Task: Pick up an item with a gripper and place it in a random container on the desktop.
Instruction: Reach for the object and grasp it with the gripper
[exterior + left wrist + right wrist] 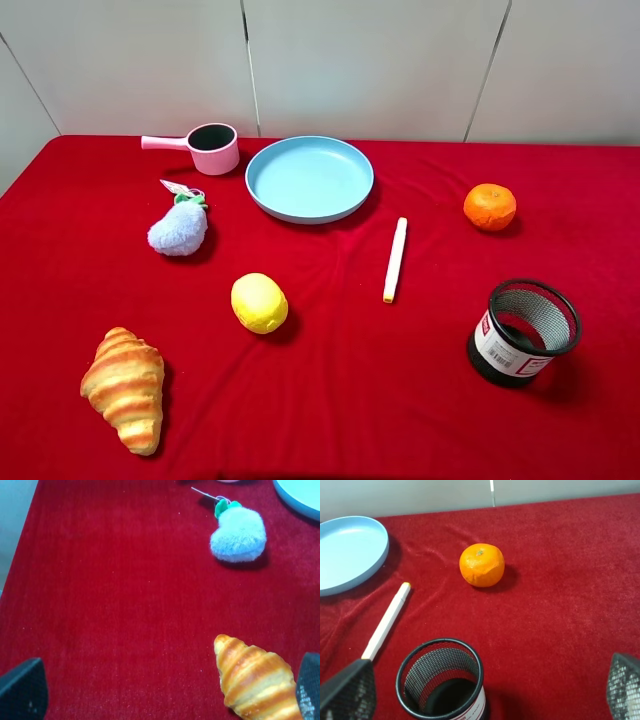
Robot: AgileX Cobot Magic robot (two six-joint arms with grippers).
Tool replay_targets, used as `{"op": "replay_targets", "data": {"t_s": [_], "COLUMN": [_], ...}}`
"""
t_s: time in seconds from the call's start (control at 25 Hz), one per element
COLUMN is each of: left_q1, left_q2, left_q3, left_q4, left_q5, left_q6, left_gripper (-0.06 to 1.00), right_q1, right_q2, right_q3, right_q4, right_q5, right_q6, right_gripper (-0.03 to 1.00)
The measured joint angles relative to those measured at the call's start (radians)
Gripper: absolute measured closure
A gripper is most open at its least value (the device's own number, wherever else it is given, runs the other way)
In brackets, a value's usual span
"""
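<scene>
- Seeing mandarin (490, 206) loose on red worktop (380, 400), right side, farther back than mesh cup (505, 352) and well apart from it.
- Reading left hand (165, 690) as open, with fingertips spread wide, gripping nothing, near croissant (255, 682).
- Reading right hand (486, 687) as open too, empty, touching neither cup nor mandarin.
- Noting white marker (395, 260) between blue plate (310, 178) and cup.
</scene>
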Motion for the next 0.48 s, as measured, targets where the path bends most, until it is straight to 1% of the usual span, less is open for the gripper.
{"op": "replay_targets", "data": {"t_s": [0.48], "left_q1": [0.000], "left_q2": [0.000], "left_q3": [0.000], "left_q4": [0.000], "left_q5": [0.000], "left_q6": [0.000], "left_gripper": [-0.04], "right_q1": [0.000], "right_q2": [0.000], "right_q3": [0.000], "right_q4": [0.000], "right_q5": [0.000], "right_q6": [0.000], "right_gripper": [0.28]}}
